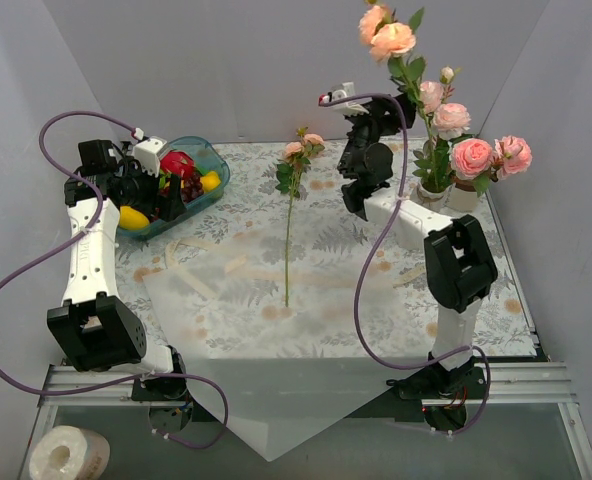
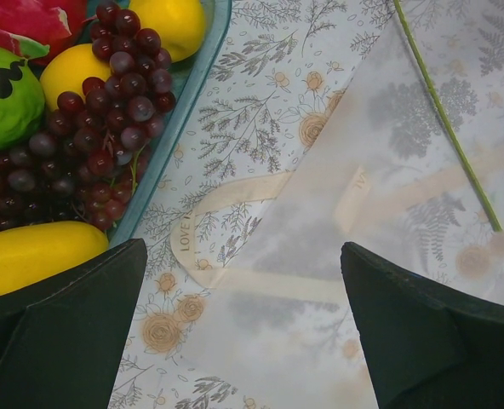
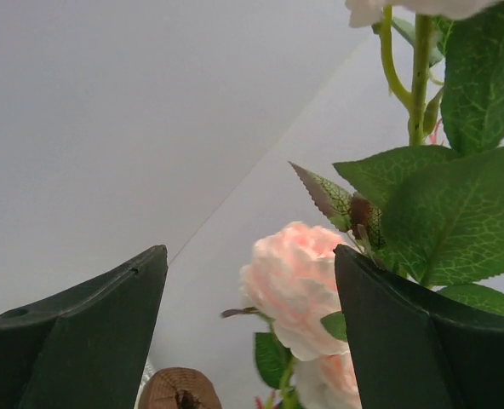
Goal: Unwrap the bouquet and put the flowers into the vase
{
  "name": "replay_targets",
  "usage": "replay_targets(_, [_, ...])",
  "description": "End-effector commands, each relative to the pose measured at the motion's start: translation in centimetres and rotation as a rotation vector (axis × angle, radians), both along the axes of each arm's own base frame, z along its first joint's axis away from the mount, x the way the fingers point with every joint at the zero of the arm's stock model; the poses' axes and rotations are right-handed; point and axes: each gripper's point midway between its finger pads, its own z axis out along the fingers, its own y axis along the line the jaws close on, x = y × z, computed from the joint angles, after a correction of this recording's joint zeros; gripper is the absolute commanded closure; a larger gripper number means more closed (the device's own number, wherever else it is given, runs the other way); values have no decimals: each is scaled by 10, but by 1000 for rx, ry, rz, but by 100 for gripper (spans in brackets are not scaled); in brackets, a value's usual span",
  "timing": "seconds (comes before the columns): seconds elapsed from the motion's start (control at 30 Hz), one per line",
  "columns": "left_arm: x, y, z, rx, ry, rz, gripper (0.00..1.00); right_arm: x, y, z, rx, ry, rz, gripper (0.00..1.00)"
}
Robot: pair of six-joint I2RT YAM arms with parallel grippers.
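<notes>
I see the wrapper [image 1: 226, 310] lying flat and most flowers [image 1: 473, 157] in the vase [image 1: 435, 188], one stem [image 1: 288, 235] waiting on the worktop [image 1: 496, 290], both jaws spread, empty.

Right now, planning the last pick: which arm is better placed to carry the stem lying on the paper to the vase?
Right, probably. The right gripper is open and empty by the vase; the stem lies between the arms, while the left gripper hangs at the fruit bowl, far from it.
</notes>
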Motion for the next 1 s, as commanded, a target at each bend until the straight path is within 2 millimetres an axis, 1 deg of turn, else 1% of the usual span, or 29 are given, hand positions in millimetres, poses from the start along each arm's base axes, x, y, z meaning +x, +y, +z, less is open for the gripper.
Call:
replay_targets(0.0, [-4,-6,16,-15,-41,-18,2,-46,-39,67,199,-240,-25,14])
replay_targets(0.03, [-4,-6,16,-14,-40,-17,2,-53,-44,73,214,-255,-27,14])
replay_targets(0.1, [-5,-7,16,-15,-42,-20,2,-57,-49,73,246,-257,-29,13])
replay_targets(0.13, [-6,-7,17,-14,-44,-18,2,-65,-54,80,264,-274,-26,13])
replay_targets(0.2, [-7,-7,17,-13,-46,-19,2,-67,-56,79,276,-254,-19,13])
replay_targets(0.23, [-7,-7,19,-10,-55,-20,2,-70,-58,83,309,-264,3,13])
replay_targets(0.3, [-8,-7,19,-10,-58,-19,2,-68,-56,78,315,-231,19,13])
replay_targets(0.37, [-10,-8,20,-8,-61,-20,2,-71,-58,80,359,-235,43,13])
replay_targets(0.4, [-10,-8,21,-9,-63,-21,2,-68,-54,76,352,-203,52,13])
replay_targets(0.43, [-11,-8,20,-10,-62,-21,2,-69,-53,77,360,-194,67,13])
replay_targets(0.47, [-12,-8,21,-8,-65,-22,2,-67,-41,77,380,-193,130,13])
replay_targets(0.5, [-12,-8,21,-7,-64,-23,2,-64,-30,70,355,-146,166,13])
replay_targets(0.53, [-13,-8,20,-6,-64,-22,2,-66,-23,71,357,-130,211,13])
replay_targets(0.57, [-13,-7,20,-2,-67,-20,2,-65,1,72,377,-117,311,13])
replay_targets(0.6, [-13,-7,20,1,-70,-19,2,-62,18,61,347,-35,358,13])
replay_targets(0.63, [-13,-7,20,2,-71,-20,2,-64,33,64,344,-16,416,13])
replay_targets(0.67, [-13,-7,21,2,-72,-15,2,-70,62,64,341,5,516,13])
replay_targets(0.73, [-12,-6,24,1,-78,-7,2,-75,91,54,280,61,564,13])
replay_targets(0.77, [-11,-6,25,1,-80,-8,2,-85,108,49,259,67,574,12])
replay_targets(0.8, [-12,-6,26,-1,-81,-5,2,-84,117,40,215,90,557,11])
replay_targets(0.83, [-11,-6,28,0,-86,-5,2,-84,123,35,209,110,552,10])
replay_targets(0.87, [-11,-6,29,2,-89,-2,2,-86,129,33,223,123,553,10])
replay_targets(0.9, [-11,-5,29,1,-88,1,2,-84,136,26,261,138,576,10])
replay_targets(0.97, [-12,-6,30,6,-92,2,2,-84,145,13,271,191,601,10])
